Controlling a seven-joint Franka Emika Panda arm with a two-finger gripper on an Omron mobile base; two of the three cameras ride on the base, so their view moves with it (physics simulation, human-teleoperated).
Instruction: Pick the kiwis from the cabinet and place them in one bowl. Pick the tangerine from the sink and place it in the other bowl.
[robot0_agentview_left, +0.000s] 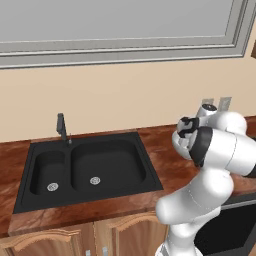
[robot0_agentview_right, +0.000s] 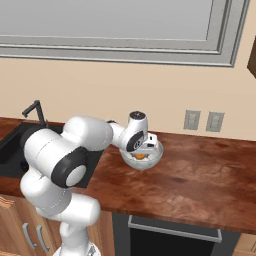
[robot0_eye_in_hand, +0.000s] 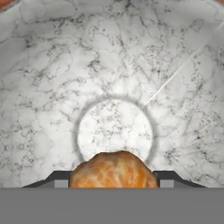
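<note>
while the tool (robot0_eye_in_hand: 113, 183) clamps the tangerine (robot0_eye_in_hand: 113, 168), it hangs inside the bowl (robot0_eye_in_hand: 52, 87).

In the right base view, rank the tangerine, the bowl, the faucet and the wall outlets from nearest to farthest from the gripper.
1. tangerine, between the fingers of the gripper, inside the bowl.
2. bowl, around the gripper, on the counter.
3. wall outlets, up right on the wall.
4. faucet, far left by the sink.

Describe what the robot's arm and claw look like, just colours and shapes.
The arm is glossy white, made of fat rounded segments with dark grey-black bands at the joints. The claw has two small dark fingertips, each with a pale grey pad. No cables show.
</note>
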